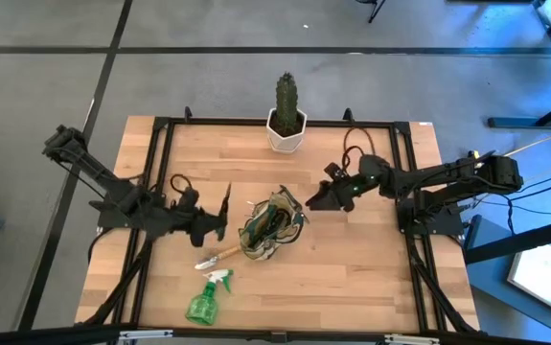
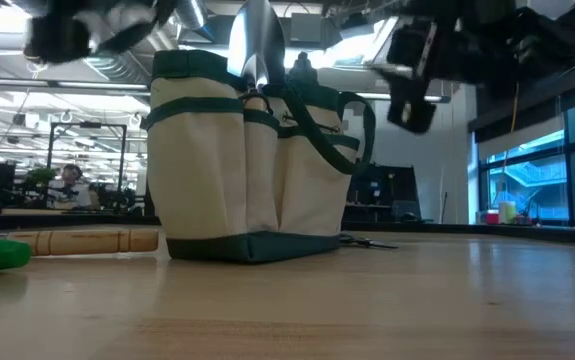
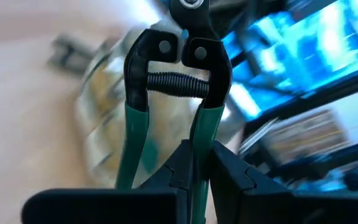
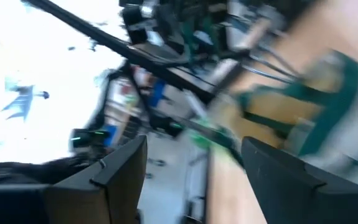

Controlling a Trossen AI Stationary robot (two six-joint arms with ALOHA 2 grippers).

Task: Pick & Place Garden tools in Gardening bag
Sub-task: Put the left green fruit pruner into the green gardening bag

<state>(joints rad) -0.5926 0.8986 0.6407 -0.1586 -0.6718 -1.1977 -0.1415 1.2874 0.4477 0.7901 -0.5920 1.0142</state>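
The gardening bag (image 1: 270, 228) stands upright mid-table, tan with green trim (image 2: 252, 160), and a silver trowel blade (image 2: 257, 40) sticks out of its top. My left gripper (image 1: 214, 224) is just left of the bag, shut on the green-handled pruning shears (image 3: 175, 81), which show dark in the high view (image 1: 225, 203). A wooden-handled tool (image 1: 219, 257) and the green spray bottle (image 1: 206, 299) lie flat on the table nearer the front edge. My right gripper (image 1: 319, 198) hovers open to the right of the bag, with nothing between its fingers (image 4: 122, 177). My left gripper pinches one green handle of the shears (image 3: 201, 140) between its two fingers (image 3: 231, 171); the other handle (image 3: 132, 149) runs free beside them. The fingers lie across the handle. The shears stick out sideways from them, pivot and spring end away, off the table.
A green cactus in a white pot (image 1: 286, 120) stands at the table's far edge, behind the bag. A black frame (image 1: 160, 129) runs around the tabletop. Bare wood lies at the front right (image 1: 352, 278).
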